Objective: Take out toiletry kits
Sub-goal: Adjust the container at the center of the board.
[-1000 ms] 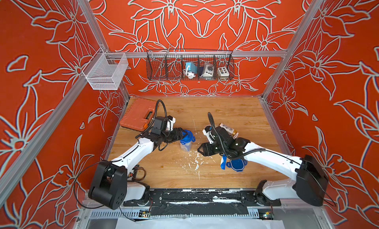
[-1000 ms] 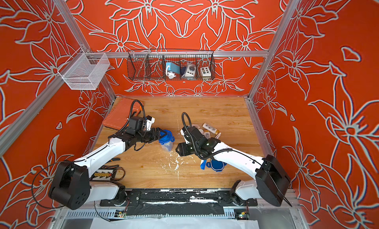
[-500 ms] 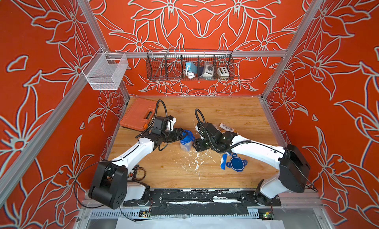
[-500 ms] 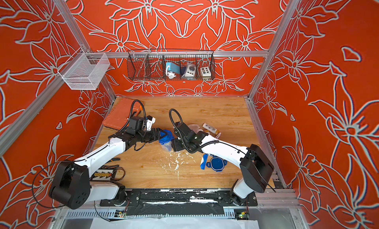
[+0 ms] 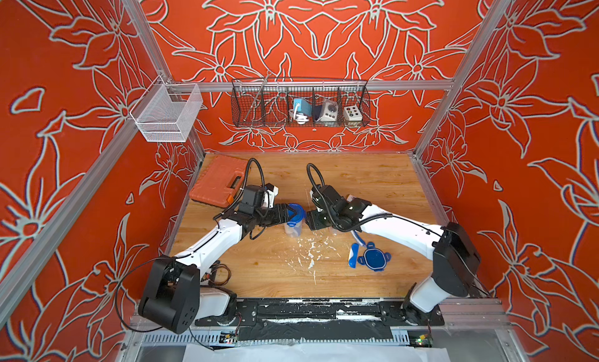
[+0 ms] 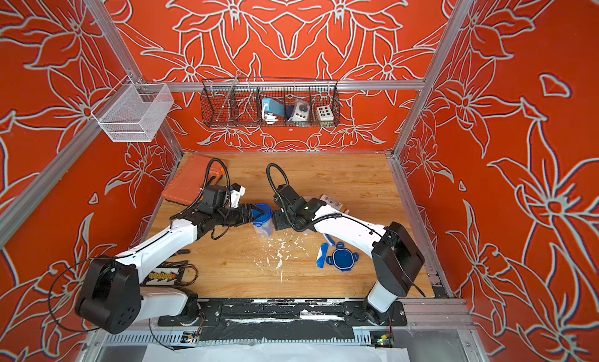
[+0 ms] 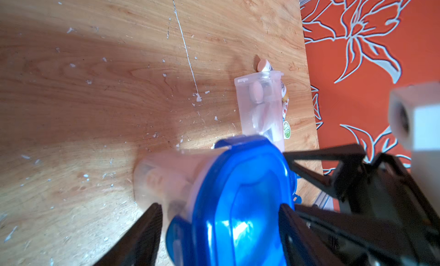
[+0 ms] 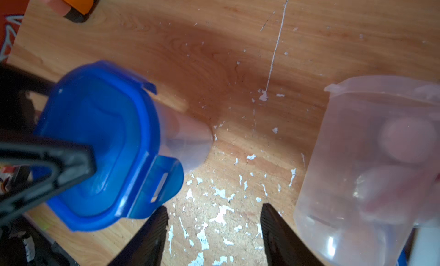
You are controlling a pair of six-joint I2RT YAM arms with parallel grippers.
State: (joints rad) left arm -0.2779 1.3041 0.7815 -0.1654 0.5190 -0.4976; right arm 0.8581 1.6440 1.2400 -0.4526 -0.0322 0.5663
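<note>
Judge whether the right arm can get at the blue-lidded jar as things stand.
Probably yes. The right gripper hangs open beside the blue-lidded jar, nothing between them. The left gripper clamps its lid, but the side facing the right gripper looks free.

Counted on 1 wooden tabletop [image 5: 275,269]: 2 robot arms, the left arm [image 5: 210,243] and the right arm [image 5: 405,230]. There are 2 clear plastic jars, 1 lidded jar [image 5: 293,229] and 1 open jar [image 7: 259,105]. Blue four-tab lids also number 2, 1 fitted lid [image 5: 296,211] and 1 loose lid [image 5: 374,258]. At least 2 toiletry pieces lie outside the jars: 1 white barcoded tube [image 6: 330,200] and 1 blue-and-white tube [image 5: 353,255]. The jars' contents are too blurred to count. There is 1 orange tool case [image 5: 220,182]. The walls carry 2 baskets, 1 white mesh basket [image 5: 165,117] and 1 black wire basket [image 5: 246,112]. The wire basket holds 3 items: 1 teal device [image 5: 303,106], 1 grey device [image 5: 327,111] and 1 white button box [image 5: 352,112].
</note>
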